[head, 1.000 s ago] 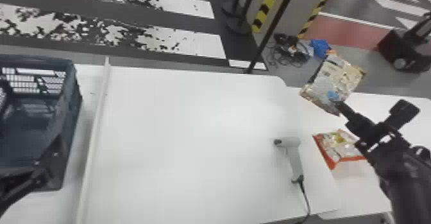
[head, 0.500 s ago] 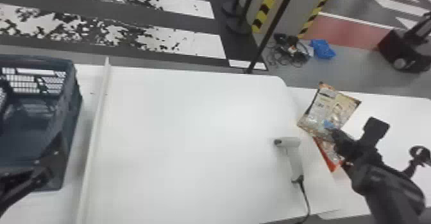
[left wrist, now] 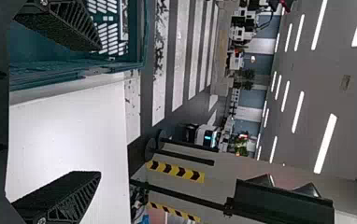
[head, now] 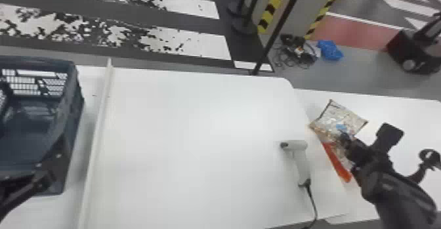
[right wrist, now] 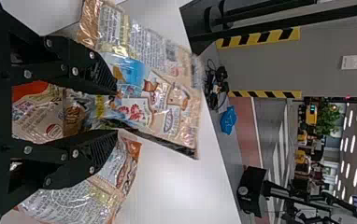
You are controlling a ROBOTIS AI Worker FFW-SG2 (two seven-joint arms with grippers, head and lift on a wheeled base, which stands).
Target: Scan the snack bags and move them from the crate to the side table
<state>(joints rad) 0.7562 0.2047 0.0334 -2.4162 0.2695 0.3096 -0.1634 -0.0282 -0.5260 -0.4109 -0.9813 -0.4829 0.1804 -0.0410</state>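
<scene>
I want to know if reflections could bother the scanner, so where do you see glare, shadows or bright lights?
Head view: a soft bright patch of glare on the white table, faint shadow beside the crate; left wrist view: ceiling lights as bright white strips; right wrist view: small glints on the shiny snack bag in the tool.

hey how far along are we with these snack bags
Done: at least one orange-edged bag lies on the side table. In hand: the right gripper is releasing another bag on top of it. Left: moving the gripper away from that bag; the crate is partly hidden, so more bags can't be ruled out. Scanning can't be confirmed.
</scene>
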